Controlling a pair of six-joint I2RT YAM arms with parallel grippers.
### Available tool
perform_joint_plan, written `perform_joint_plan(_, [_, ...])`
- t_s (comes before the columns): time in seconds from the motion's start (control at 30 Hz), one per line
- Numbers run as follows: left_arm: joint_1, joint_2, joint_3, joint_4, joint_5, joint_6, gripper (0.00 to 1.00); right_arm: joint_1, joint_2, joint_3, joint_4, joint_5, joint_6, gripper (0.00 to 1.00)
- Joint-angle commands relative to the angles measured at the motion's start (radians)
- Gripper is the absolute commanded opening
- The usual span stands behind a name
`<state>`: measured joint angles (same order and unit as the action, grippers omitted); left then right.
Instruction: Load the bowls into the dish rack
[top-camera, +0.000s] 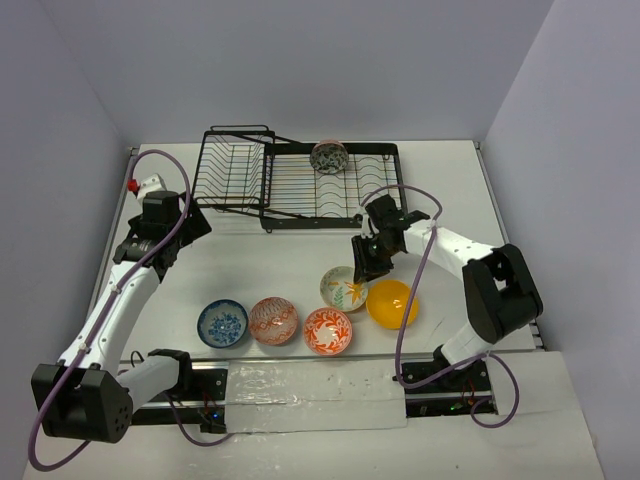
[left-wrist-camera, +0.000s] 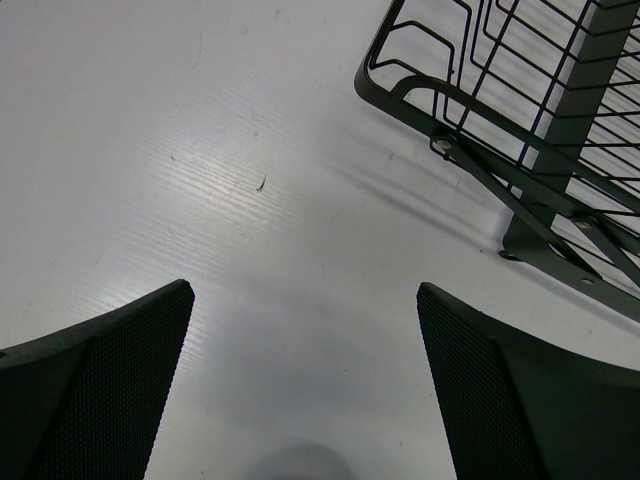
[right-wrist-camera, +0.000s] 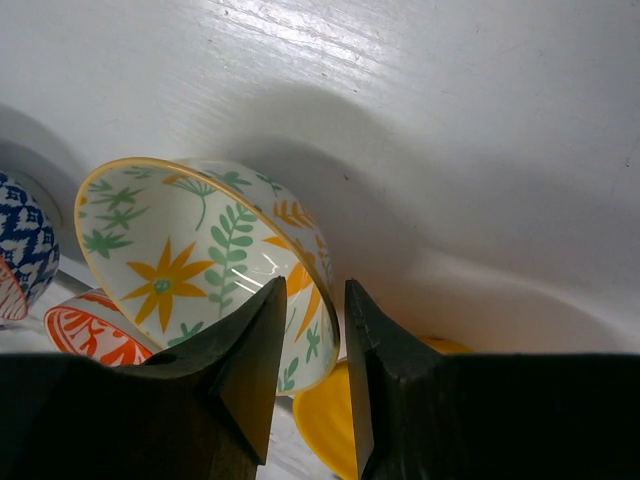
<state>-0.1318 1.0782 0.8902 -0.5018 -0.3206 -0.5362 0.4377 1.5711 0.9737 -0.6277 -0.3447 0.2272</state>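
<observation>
Right hand (right-wrist-camera: 312, 300) is closing on the white leaf bowl's rim: one finger is sitting inside the bowl, the other outside, jaws nearly together on the wall. That bowl is still sitting upright on the counter. It is sitting just beside the plain yellow bowl (top-camera: 391, 303); can't tell if they're touching. Orange-red floral bowl (top-camera: 327, 331), pink-red patterned bowl (top-camera: 273, 320) and blue patterned bowl (top-camera: 222, 323) are sitting upright in a row on the counter (top-camera: 250, 270), near its front edge and to the left of the leaf bowl. So five bowls are lying outside the dish rack (top-camera: 295, 185). Rack is sitting at the far side of the counter, well apart from that row, and is holding one item: the grey-black patterned bowl (top-camera: 328, 156). That bowl is standing on edge in the curved dividers along the rack's far side. Tilted basket section (top-camera: 235, 170) is sitting at the rack's left end. Left hand (left-wrist-camera: 305, 288) is hovering over bare counter just beside that end of the rack. Its jaws are standing wide apart, with only counter showing between them.
</observation>
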Motion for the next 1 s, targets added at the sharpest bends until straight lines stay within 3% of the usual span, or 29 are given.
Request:
perform_joint_plan(0.0, [-0.003,-0.001,0.000,0.016,-0.012,0.001,0.99,-0.005,0.021,0.019,0.014,0.009,0.003,0.37])
perform_joint_plan(0.47, [-0.003,-0.006,0.001,0.014,-0.018,0.001,0.99,-0.005,0.030,0.051,0.000,0.013,-0.002,0.24])
perform_joint_plan(0.73, [-0.003,-0.008,0.000,0.014,-0.020,-0.001,0.99,-0.005,0.032,0.102,-0.029,0.023,-0.009,0.22])
perform_joint_plan(0.97, [-0.005,-0.011,-0.002,0.016,-0.018,0.001,0.99,-0.004,0.046,0.125,-0.041,0.013,-0.017,0.05])
